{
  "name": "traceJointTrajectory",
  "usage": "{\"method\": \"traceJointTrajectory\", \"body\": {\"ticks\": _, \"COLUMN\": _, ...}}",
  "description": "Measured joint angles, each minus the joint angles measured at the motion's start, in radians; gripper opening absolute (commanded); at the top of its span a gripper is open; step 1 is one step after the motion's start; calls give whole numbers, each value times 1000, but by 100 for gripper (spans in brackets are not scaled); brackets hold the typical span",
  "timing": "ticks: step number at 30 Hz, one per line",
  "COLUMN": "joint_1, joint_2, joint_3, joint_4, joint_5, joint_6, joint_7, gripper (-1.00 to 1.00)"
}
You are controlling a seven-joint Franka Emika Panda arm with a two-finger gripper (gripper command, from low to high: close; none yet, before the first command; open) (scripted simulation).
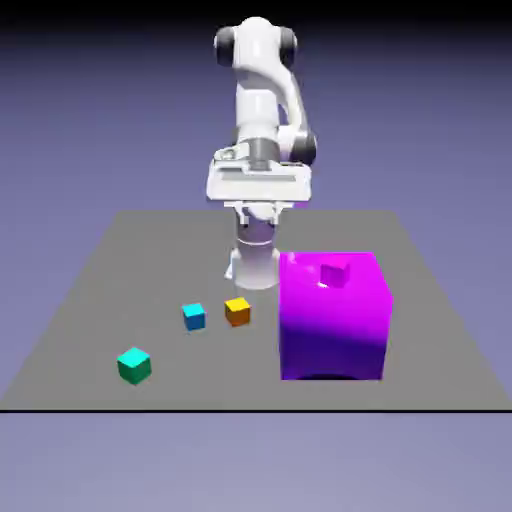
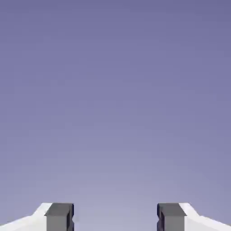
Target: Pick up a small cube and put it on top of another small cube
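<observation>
"Where are the small cubes being seen?"

"The green cube (image 1: 134,366) is being seen near the table's (image 1: 340,232) near edge, toward its corner at the exterior view's left. Farther in from that edge, the blue cube (image 1: 194,317) and the orange cube (image 1: 237,312) are being shown side by side, near each other but apart."

"And the pink cube (image 1: 335,273)?"

"It is being shown at the top of the purple block (image 1: 332,330), which is being borne by the table toward the near edge's corner at the exterior view's right. The two are being shown touching."

"How is the gripper (image 1: 259,212) being held?"

"It is being held wide, raised well apart from the cubes, toward the far edge. In the hand view, the backdrop (image 2: 115,113) is being shown between its fingertips (image 2: 60,219)."
</observation>
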Motion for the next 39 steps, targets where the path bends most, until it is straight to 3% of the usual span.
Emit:
{"method": "traceJointTrajectory", "body": {"ticks": 28, "joint_1": -259, "joint_2": 1010, "joint_3": -302, "joint_4": 731, "joint_5": 201, "joint_6": -789, "joint_7": -25, "gripper": 0}}
{"method": "traceJointTrajectory", "body": {"ticks": 32, "joint_1": -281, "joint_2": 1119, "joint_3": -264, "joint_4": 707, "joint_5": 249, "joint_6": -660, "joint_7": -55, "gripper": 0}}
{"method": "traceJointTrajectory", "body": {"ticks": 33, "joint_1": -283, "joint_2": 1131, "joint_3": -260, "joint_4": 705, "joint_5": 254, "joint_6": -646, "joint_7": -58, "gripper": -100}}
{"method": "traceJointTrajectory", "body": {"ticks": 35, "joint_1": -283, "joint_2": 1131, "joint_3": -260, "joint_4": 705, "joint_5": 255, "joint_6": -646, "joint_7": -59, "gripper": -100}}
{"method": "traceJointTrajectory", "body": {"ticks": 39, "joint_1": -246, "joint_2": 986, "joint_3": -280, "joint_4": 728, "joint_5": 199, "joint_6": -809, "joint_7": -23, "gripper": -100}}
